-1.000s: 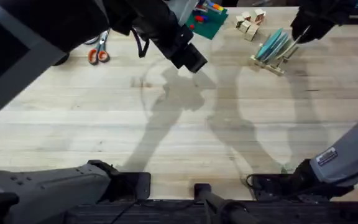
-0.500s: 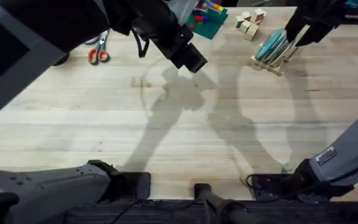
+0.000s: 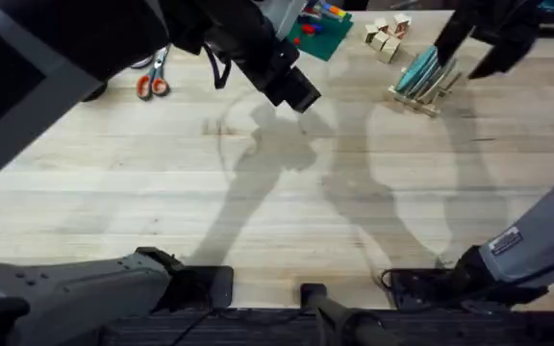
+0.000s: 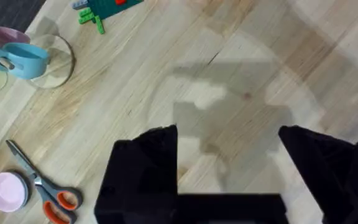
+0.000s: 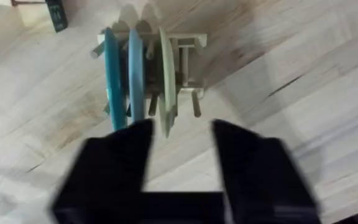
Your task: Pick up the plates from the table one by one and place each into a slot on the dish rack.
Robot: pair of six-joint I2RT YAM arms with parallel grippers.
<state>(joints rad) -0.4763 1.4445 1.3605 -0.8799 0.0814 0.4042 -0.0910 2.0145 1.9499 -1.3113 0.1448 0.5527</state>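
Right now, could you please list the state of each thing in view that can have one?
Plates: three standing on edge in the rack's slots.
Dish rack: upright on the table, slots partly filled.
Right gripper: open, empty, near the rack.
Left gripper: open, empty, above bare table.
Scissors: lying flat, closed.

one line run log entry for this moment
right claw: open, above dish rack | plates: three upright in rack | left claw: open, empty, over table
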